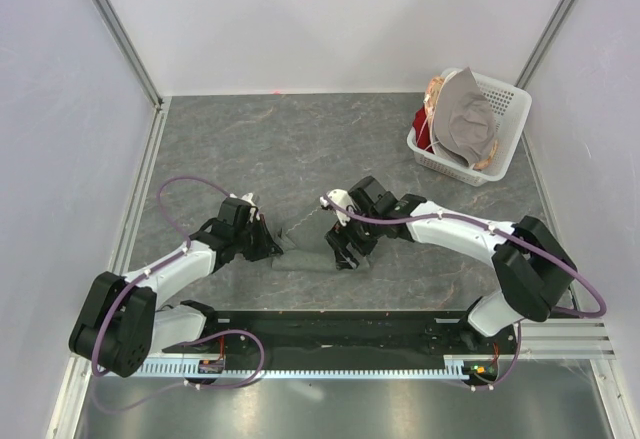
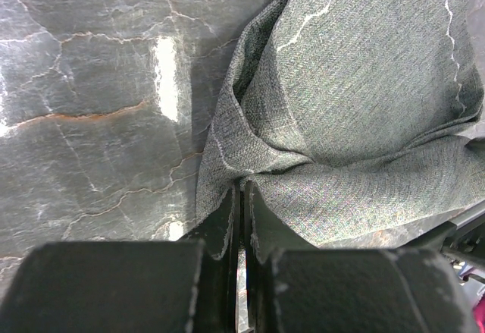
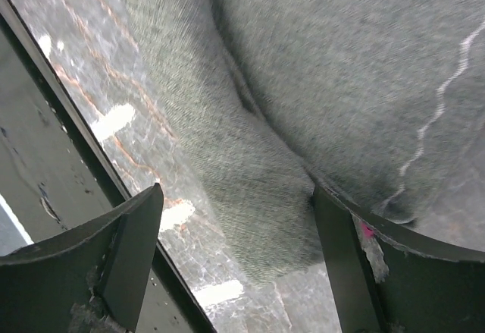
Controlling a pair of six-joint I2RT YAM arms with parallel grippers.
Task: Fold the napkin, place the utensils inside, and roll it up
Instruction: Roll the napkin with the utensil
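The napkin (image 1: 312, 251) lay partly folded, with a wide part still flat, on the grey marbled table (image 1: 300, 149), near the middle and towards the near edge, its folded near edge running left to right between the two claws. The left gripper (image 1: 272, 246) was at the folded edge's left end and the right gripper (image 1: 345, 254) at its right end.

In the left wrist view the left gripper (image 2: 242, 196) had its jaws pressed together on a gathered edge of the napkin (image 2: 364, 105). The cloth fanned out from the pinch in folds to the far right, with its light stitched hem showing as wavy lines. The bare table (image 2: 98, 120) lay to the left of it.

In the right wrist view the right gripper (image 3: 239, 234) was spread wide. Its dark fingers (image 3: 132, 234) stood on either side of a rounded fold of the napkin (image 3: 341, 67), with a clear gap on the left side. The right finger sat just beside the cloth; I cannot tell whether it touched.

At the far right of the table stood a white basket (image 1: 505, 119), well apart from the arms, with a paler cloth (image 1: 465, 119) draped over it.
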